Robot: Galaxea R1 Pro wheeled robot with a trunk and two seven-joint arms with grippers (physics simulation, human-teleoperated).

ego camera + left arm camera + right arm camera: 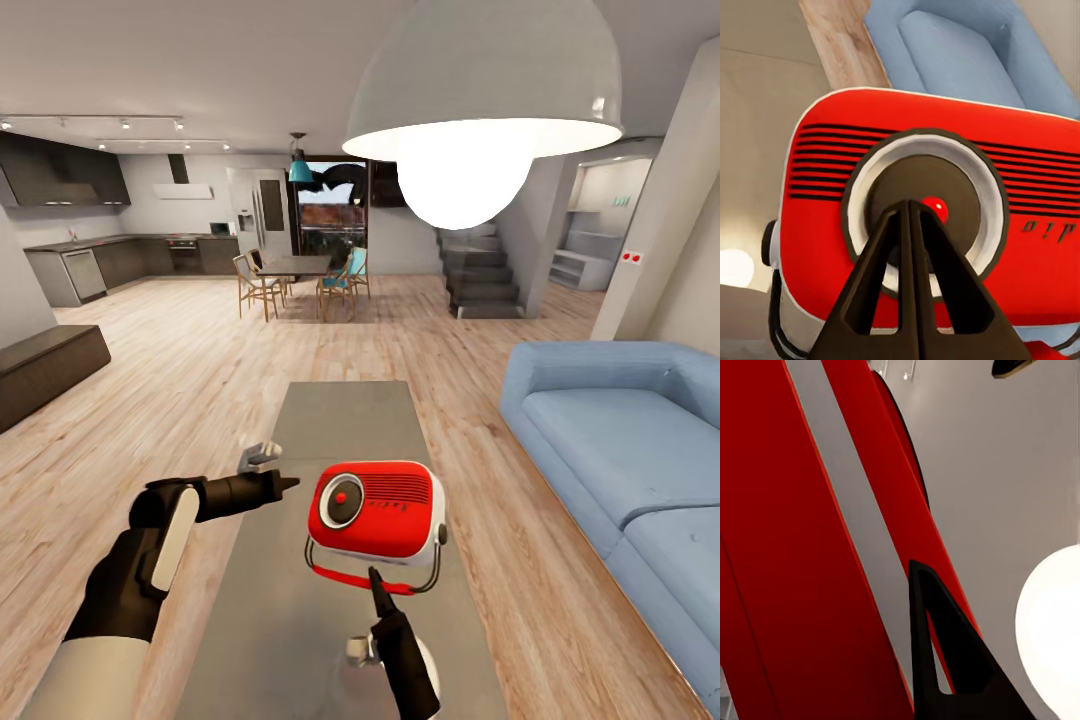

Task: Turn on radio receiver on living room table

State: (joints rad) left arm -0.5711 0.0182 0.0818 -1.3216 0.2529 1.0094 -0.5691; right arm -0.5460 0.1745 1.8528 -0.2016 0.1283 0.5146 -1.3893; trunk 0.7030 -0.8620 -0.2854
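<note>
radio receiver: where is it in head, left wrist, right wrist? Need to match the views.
Head: radio receiver low centre, held up above the grey table.
Left wrist: its red face and round dial straight ahead of the shut left gripper.
Right wrist: red body with white band, close up.
Shared landmark: the white band.

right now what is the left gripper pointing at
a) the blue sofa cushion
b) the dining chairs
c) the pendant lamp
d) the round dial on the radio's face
d: in the left wrist view the left gripper, its fingers pressed together, lines up with the round dial on the red radio receiver, which the right gripper holds up above the grey table.
</note>
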